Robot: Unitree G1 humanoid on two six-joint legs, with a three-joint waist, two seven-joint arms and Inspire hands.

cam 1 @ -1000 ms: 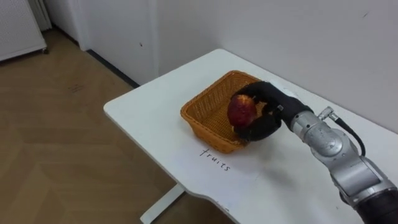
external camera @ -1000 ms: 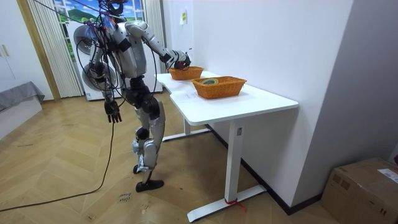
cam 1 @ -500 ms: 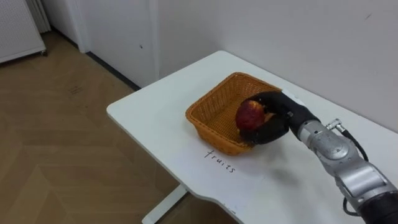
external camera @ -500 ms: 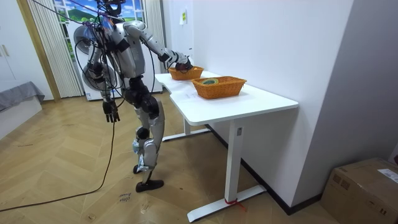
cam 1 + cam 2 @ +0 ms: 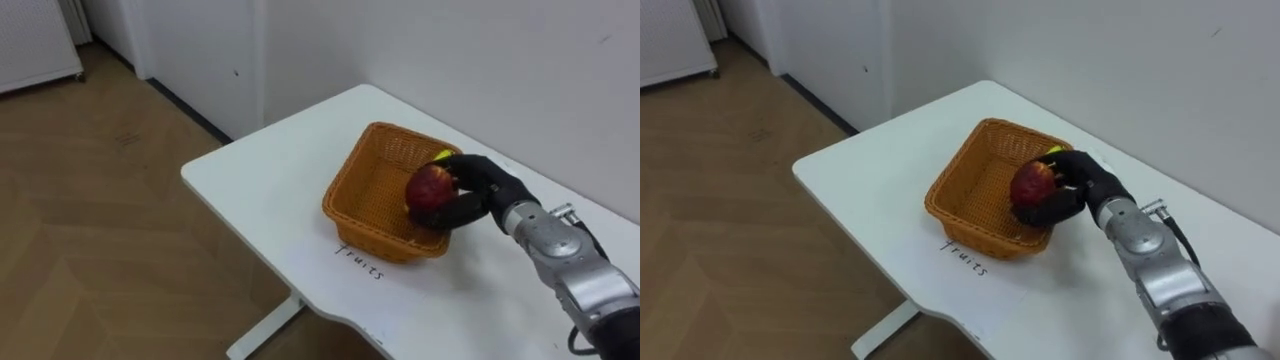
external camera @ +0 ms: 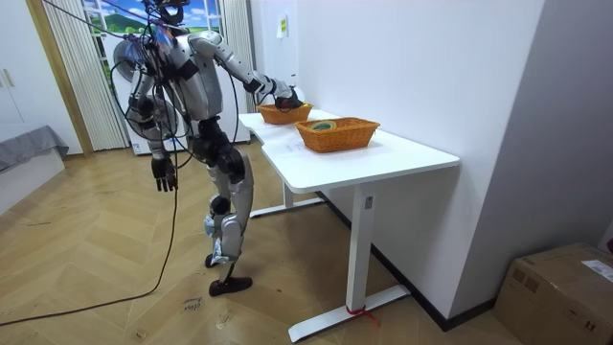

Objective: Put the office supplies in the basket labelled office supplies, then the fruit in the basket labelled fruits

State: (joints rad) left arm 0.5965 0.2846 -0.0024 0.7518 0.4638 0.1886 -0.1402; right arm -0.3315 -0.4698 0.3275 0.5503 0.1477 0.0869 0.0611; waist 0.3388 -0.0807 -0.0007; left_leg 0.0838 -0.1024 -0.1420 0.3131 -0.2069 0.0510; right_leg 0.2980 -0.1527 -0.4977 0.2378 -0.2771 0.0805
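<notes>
Your right hand, centre-right of frame, is clenched round the apple over the fruit basket's right edge. Lower it well inside the rim before you release the fingers, so it won't roll out.

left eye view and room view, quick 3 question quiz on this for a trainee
1. True or false: the right hand is shut on the red fruit.
2. Where is the fruit? A on the floor; B at the wicker basket, held in the hand; C lying on the bare tabletop.
3. How many baskets does the room view show on the white table?

Key: 1 true; 2 B; 3 two.
</notes>
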